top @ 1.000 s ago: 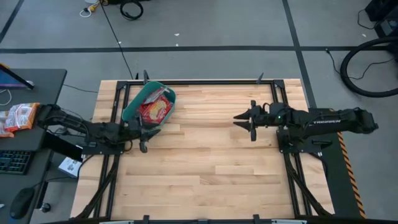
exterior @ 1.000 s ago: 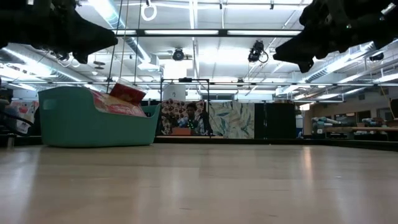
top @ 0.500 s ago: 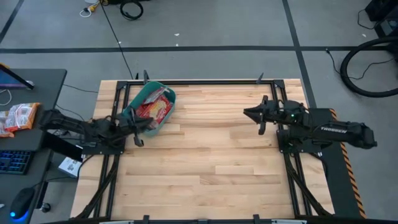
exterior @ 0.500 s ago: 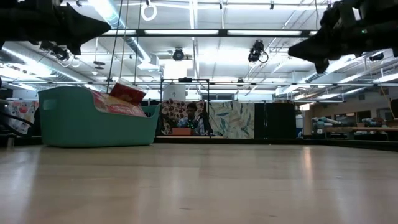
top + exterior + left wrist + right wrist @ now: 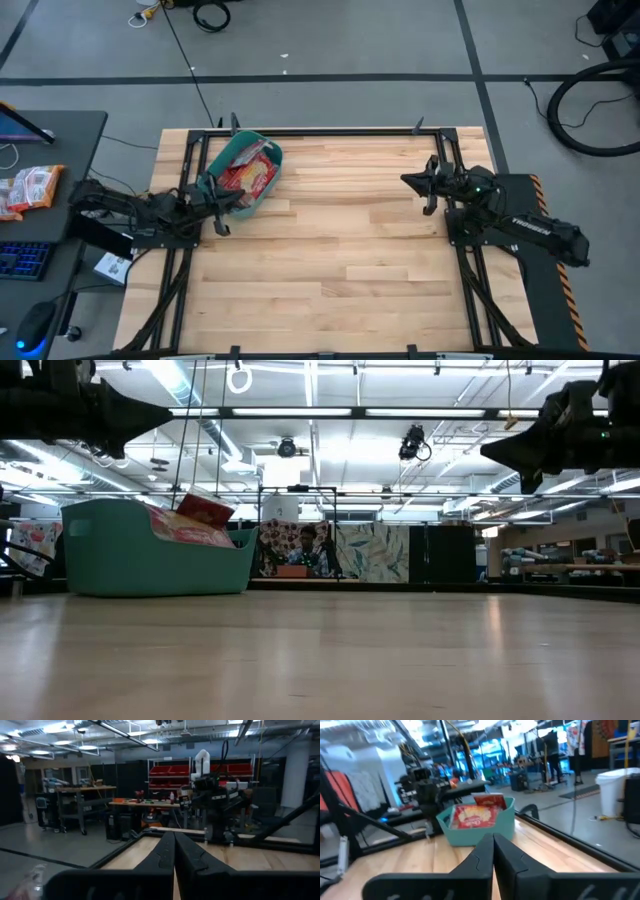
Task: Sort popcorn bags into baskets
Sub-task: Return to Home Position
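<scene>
Red popcorn bags [image 5: 252, 178] are lying heaped in the teal tub [image 5: 120, 560] at the table [image 5: 340, 260]'s far left corner, none is showing elsewhere on it, and the left hand [image 5: 174, 836] and right hand [image 5: 493, 838] are hovering clenched and empty, so sorting is looking finished.

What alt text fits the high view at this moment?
From above, a teal tub full of red popcorn bags sits near the upper-left corner of a wooden table. The left hand hangs beside the tub, and the right hand hangs over the table's right side, empty.
</scene>
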